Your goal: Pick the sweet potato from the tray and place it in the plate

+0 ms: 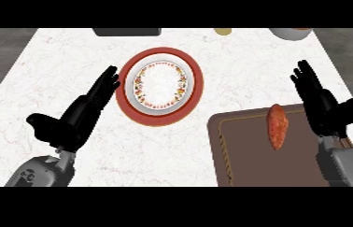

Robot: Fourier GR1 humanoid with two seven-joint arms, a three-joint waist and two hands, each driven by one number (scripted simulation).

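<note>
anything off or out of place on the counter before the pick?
Nothing stands out. The sweet potato lies whole on the brown tray, the plate sits flat with nothing on it, no spills. Left hand and right hand are open, holding nothing.

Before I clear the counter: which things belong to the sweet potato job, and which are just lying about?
Job:
orange sweet potato
brown rectangular tray
red-rimmed white plate

Lying about, all at the far edge:
dark flat item
small yellowish item
white bowl
</note>
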